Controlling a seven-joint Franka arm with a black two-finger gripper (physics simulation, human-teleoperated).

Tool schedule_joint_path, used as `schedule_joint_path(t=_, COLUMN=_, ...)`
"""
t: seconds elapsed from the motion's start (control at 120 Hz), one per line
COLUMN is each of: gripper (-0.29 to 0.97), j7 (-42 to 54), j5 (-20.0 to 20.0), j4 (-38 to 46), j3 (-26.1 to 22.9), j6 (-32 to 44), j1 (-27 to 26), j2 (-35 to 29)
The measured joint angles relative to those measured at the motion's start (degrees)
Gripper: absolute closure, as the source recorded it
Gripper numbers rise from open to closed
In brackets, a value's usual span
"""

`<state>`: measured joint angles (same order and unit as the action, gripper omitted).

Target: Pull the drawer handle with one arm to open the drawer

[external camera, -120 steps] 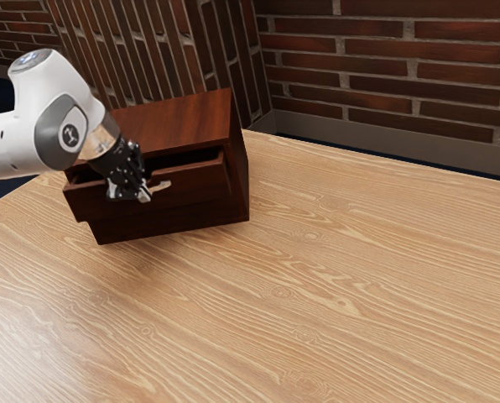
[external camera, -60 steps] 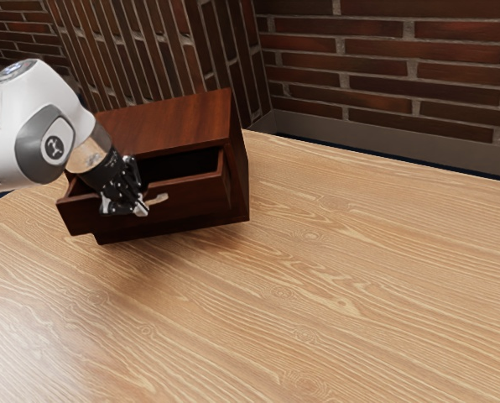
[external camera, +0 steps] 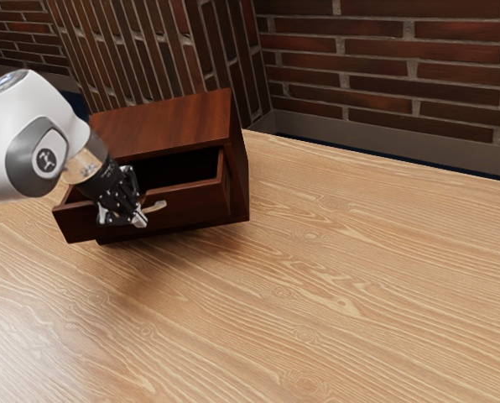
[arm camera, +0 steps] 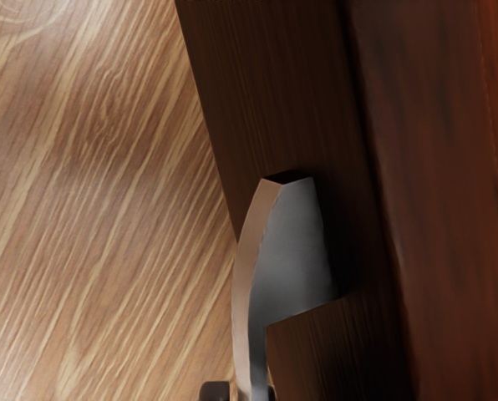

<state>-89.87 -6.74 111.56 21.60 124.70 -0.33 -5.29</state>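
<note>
ARM AT WORK ON THE DRAWER: A Franka arm (external camera: pixel 32 147) reaches in from nine o'clock to take the handle (external camera: pixel 155 204) of a small wooden cabinet (external camera: pixel 170 126), which stands at about ten o'clock on the table (external camera: pixel 334 277). The black gripper (external camera: pixel 122 217) has its fingers closed on the near end of the pale handle, one to each side as far as the side camera lets me judge. The rest of the bar pokes out toward three o'clock.

The drawer (external camera: pixel 187 197) stands partly out of the cabinet. Its front is drawn toward eight o'clock and a dark gap is open behind it. The task looks well under way, though how much further the drawer can travel cannot be read here.

The hand sits low and tilted, roughly in line with the drawer's travel. That is probably so the pull runs straight along the slide and does not twist the box, which sits askew to the brick wall (external camera: pixel 384 59).

The side camera gives the opening and the arm's stance. The wrist camera gives the handle (arm camera: pixel 276 267) close up. It is a curved grey bar standing off the dark drawer front (arm camera: pixel 266 100), with bare table (arm camera: pixel 90 209) beside it.
</note>
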Motion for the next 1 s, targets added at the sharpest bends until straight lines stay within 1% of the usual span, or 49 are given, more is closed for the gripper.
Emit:
schedule_joint_path(t=0.275, gripper=0.78, j7=-0.07, j5=0.03, j4=1.79, j3=-0.45, j6=0.13, j1=0.21, j2=-1.71)
schedule_joint_path(t=0.592, gripper=0.79, j7=-0.19, j5=0.76, j4=4.77, j3=-0.97, j6=0.65, j1=0.11, j2=-4.52)
schedule_joint_path(t=1.0, gripper=0.79, j7=-0.59, j5=0.93, j4=8.20, j3=-2.55, j6=1.18, j1=1.23, j2=-8.05)
